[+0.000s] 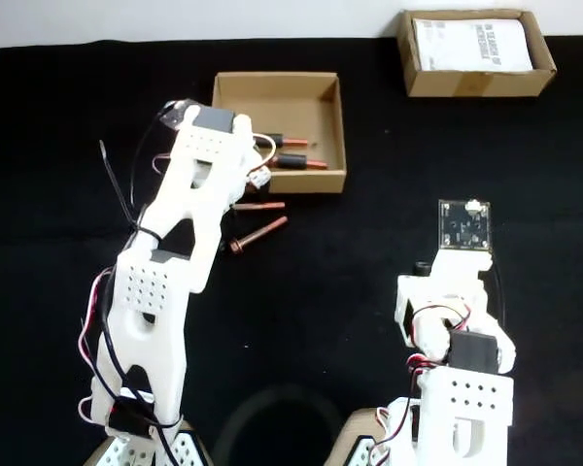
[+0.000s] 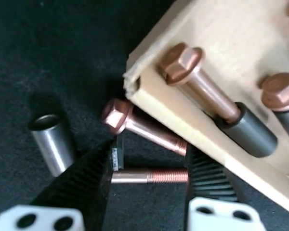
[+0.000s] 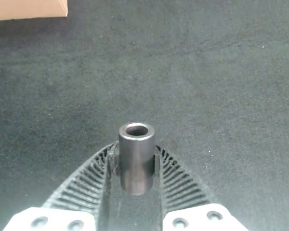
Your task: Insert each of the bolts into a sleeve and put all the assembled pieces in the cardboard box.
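Judging by how things lie, the job looks about half done: at least three pieces (image 1: 290,162) already rest inside the cardboard box (image 1: 272,182), which sits toward the far edge of the table (image 1: 369,291). Just outside the box's near wall, a bare bolt (image 2: 149,176) lies between the fingers of the left gripper (image 2: 149,156), which are apart, one at each end of it. A second bolt (image 2: 144,129) lies against that wall, with a loose sleeve (image 2: 50,142) nearby. Toward the table's near right corner, the right gripper (image 3: 135,149) is clamped on an upright sleeve (image 3: 135,168). Two pairs are not yet joined or boxed.
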Robot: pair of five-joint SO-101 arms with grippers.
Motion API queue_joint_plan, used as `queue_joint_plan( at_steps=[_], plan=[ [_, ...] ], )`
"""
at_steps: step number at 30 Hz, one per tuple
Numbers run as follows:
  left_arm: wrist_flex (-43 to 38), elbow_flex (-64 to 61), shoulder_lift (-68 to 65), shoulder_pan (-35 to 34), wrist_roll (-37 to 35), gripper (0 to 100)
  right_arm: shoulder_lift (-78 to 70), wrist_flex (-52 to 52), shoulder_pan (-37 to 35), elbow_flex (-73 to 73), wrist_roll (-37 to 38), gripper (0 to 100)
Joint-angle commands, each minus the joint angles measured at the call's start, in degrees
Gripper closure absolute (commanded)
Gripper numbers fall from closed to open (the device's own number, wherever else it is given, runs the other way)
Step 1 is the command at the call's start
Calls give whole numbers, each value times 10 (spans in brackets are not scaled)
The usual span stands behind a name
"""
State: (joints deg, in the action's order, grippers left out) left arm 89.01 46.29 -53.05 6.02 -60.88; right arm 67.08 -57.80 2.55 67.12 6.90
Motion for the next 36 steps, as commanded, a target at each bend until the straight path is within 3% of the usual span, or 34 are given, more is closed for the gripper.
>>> queue_joint_plan(
  at_steps=[1,7,16,22,26,33,36],
  plan=[
    [-14,19,-37,-20,-7,806,8,7,-5,-7,5,991],
    [-13,55,-72,-43,-4,997,8,7,-5,-7,5,991],
    [1,58,-65,-44,-2,992,9,8,-5,-7,4,991],
    [63,132,-65,-19,65,992,12,33,-53,-1,-6,991],
    [113,244,-65,10,117,992,12,63,-114,-2,-78,991],
    [119,493,-65,29,235,992,13,117,-196,-1,-97,991],
    [119,485,-21,37,306,992,14,118,-214,-4,-93,991]
  ],
)
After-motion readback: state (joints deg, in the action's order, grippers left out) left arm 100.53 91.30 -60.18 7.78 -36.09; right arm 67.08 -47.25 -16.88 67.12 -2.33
